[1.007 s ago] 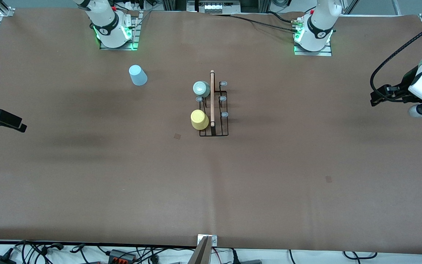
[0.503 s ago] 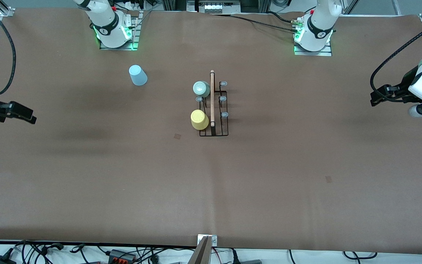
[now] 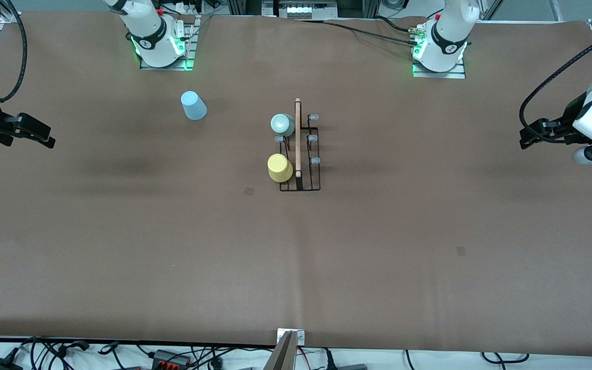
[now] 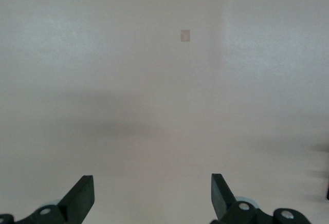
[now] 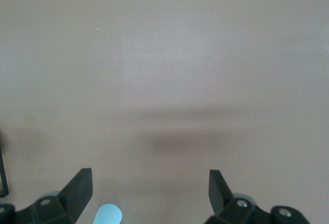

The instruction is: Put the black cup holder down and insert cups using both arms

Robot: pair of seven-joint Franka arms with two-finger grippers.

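Note:
The black cup holder stands mid-table, its wooden rod handle pointing toward the front camera. On its pegs toward the right arm's end sit a mint green cup and, nearer the camera, a yellow cup, both upside down. A light blue cup stands upside down on the table, apart from the holder, toward the right arm's end. My right gripper hangs open over that end of the table; in its wrist view the light blue cup shows by one finger. My left gripper waits open over bare table at the left arm's end.
The arm bases stand along the table's edge farthest from the camera. Small square marks lie flat on the brown cover. A metal bracket and cables line the nearest edge.
My right gripper has swung in over the table's end, closer to the light blue cup. The left arm, holder and cups have not moved.

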